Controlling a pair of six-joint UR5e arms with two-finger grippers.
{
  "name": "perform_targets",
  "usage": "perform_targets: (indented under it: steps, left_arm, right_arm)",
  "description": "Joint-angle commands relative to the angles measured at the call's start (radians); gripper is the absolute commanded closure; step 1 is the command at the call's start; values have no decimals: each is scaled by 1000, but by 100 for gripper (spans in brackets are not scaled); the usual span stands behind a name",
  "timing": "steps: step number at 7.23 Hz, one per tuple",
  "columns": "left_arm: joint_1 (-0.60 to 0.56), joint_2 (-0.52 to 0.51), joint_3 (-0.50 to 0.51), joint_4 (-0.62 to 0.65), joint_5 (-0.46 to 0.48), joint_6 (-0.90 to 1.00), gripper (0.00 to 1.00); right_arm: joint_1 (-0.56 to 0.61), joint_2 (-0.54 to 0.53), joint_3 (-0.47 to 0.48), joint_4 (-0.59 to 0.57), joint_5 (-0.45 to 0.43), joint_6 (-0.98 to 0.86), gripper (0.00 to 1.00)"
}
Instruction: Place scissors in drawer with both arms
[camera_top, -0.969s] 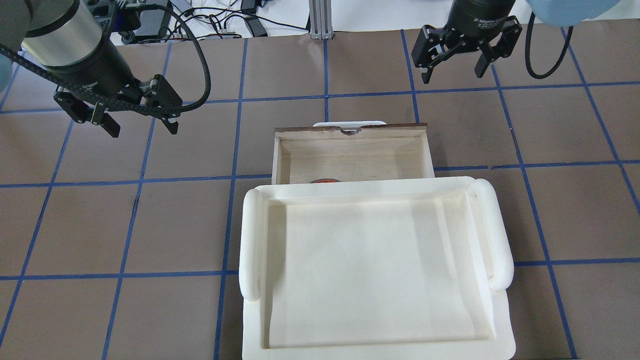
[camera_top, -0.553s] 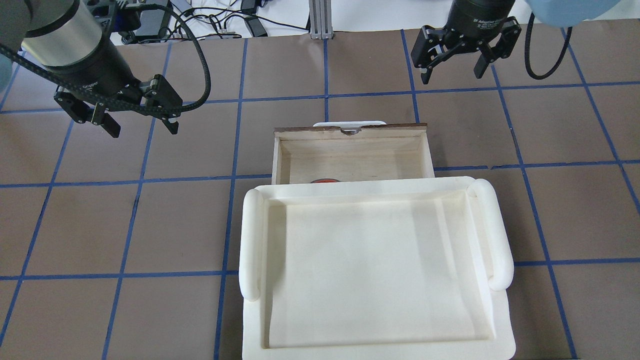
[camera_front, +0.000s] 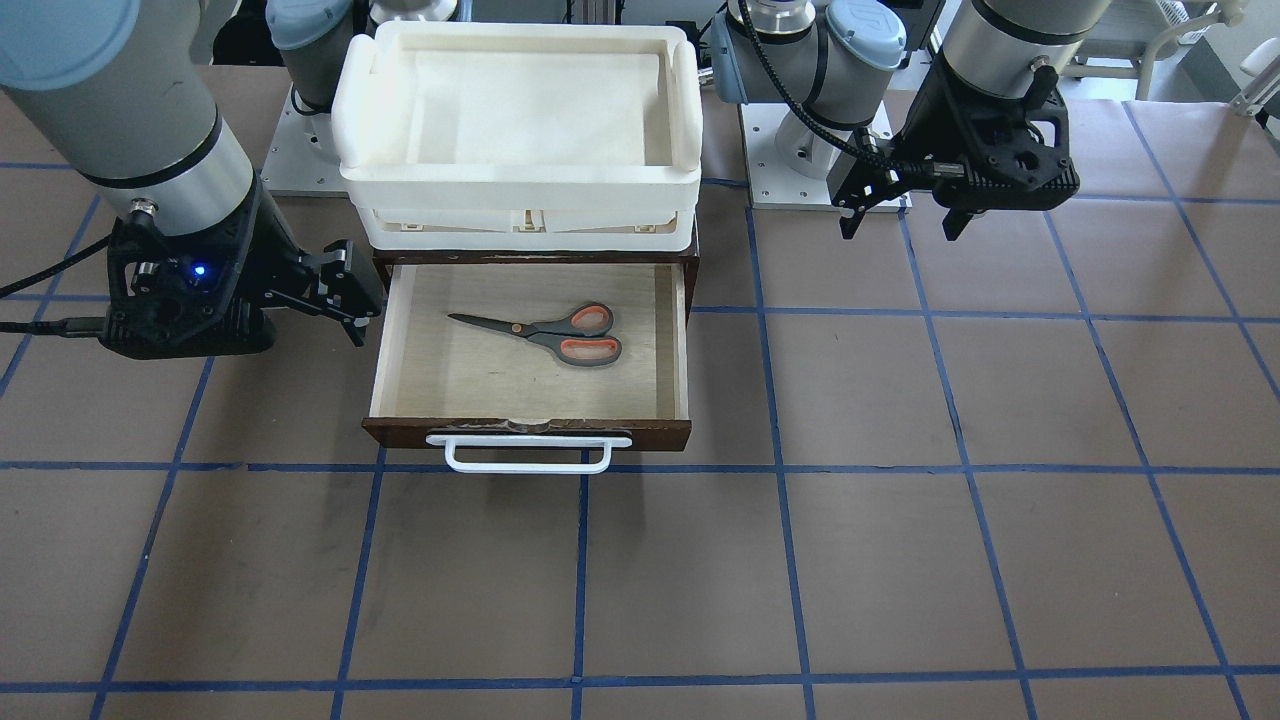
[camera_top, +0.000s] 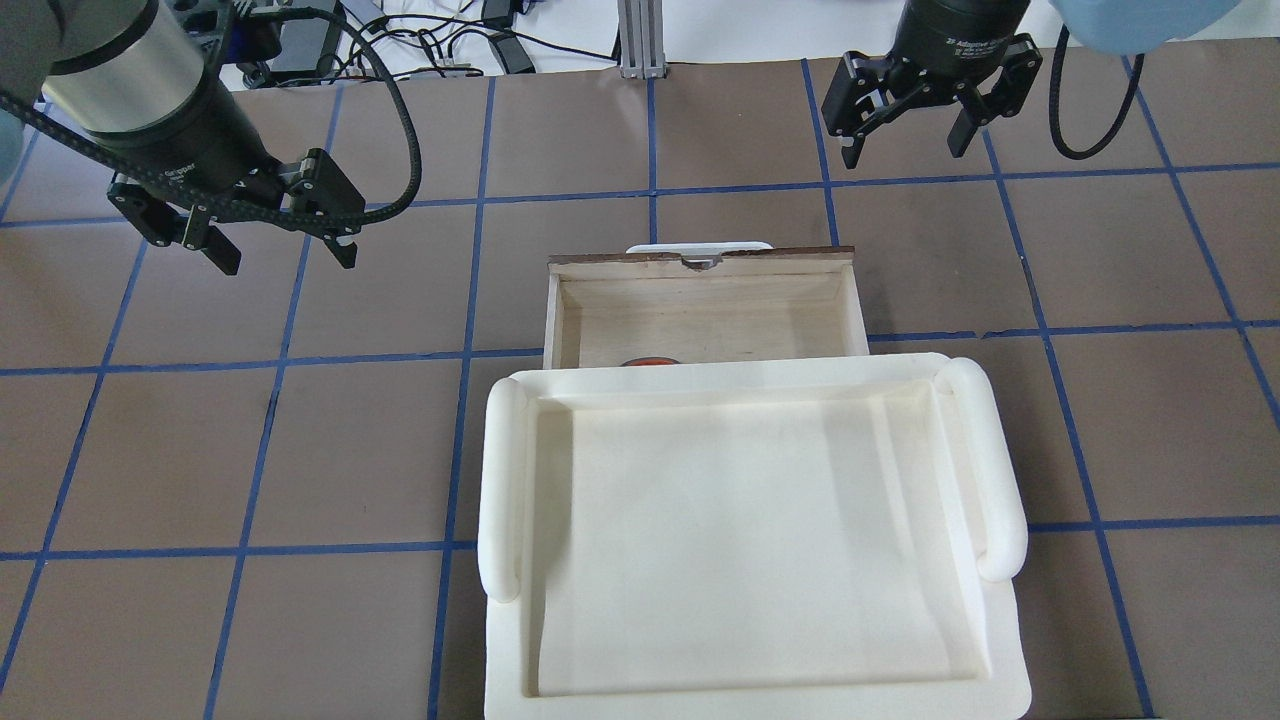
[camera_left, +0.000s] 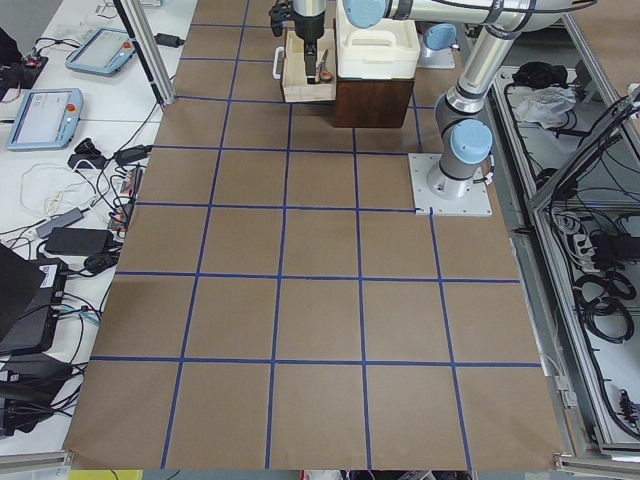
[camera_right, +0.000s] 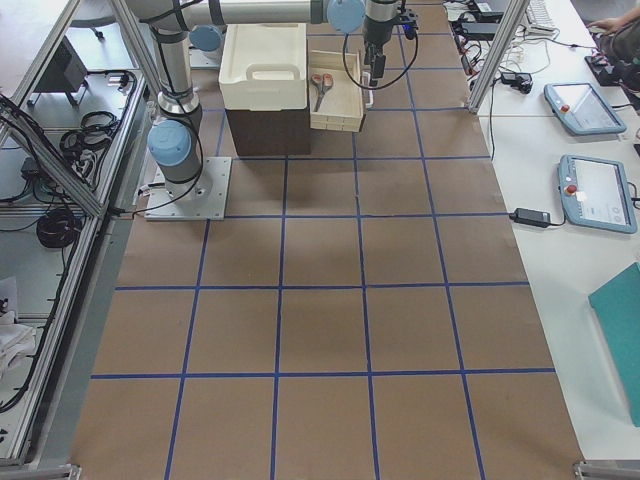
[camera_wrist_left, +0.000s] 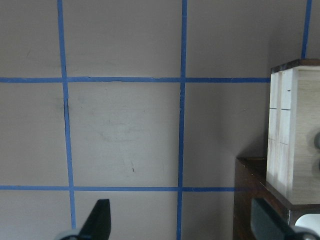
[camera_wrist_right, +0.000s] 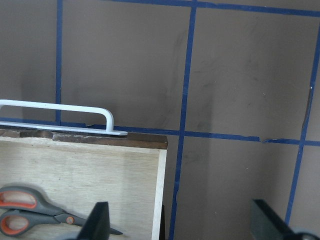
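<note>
Shows the scissors (camera_front: 540, 333) lying flat inside the open drawer (camera_front: 480, 380), nearer its back than its white-handled front. Sets their long axis across the drawer, blade tips toward the robot's right, loops toward its left. Finds left fingers (camera_top: 224, 256) and right fingers (camera_top: 962, 130) spread wide, empty, above the counter (camera_top: 700, 130) on either side. Looks past the placing step; probably calls next for pushing the drawer front squarely shut.
</note>
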Motion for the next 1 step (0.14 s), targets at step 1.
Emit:
perform_targets:
  steps: [1]
  left_arm:
    - [1,0,0,-1,2,0,0]
  right_arm:
    - [0,0,0,0,0,-1,0]
